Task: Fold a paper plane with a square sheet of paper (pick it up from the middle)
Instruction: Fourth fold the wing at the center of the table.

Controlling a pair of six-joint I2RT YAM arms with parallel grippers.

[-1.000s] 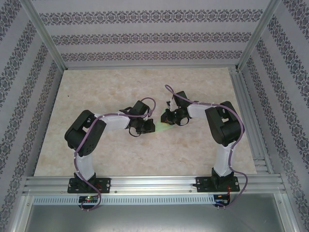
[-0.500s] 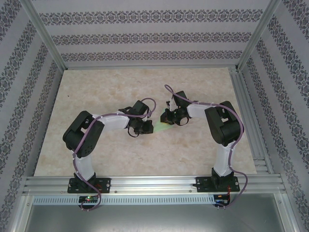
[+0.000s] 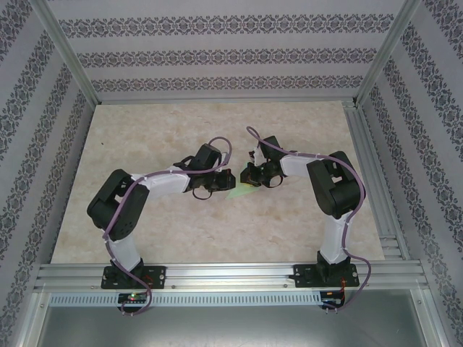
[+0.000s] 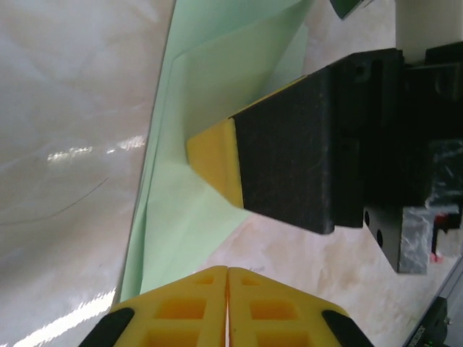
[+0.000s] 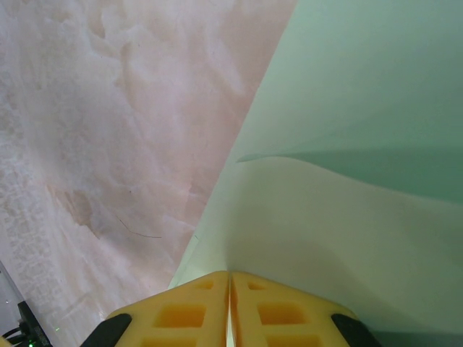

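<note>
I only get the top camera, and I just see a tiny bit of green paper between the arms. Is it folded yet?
Observer: Yes. The left wrist camera shows the green paper with one flap folded over another layer.
Operator: Are the left fingers open?
Observer: No, the left fingers are shut, yellow tips together.
Operator: And the right ones?
Observer: The right fingers are shut too, and the paper's edge reaches right up to them.
</note>
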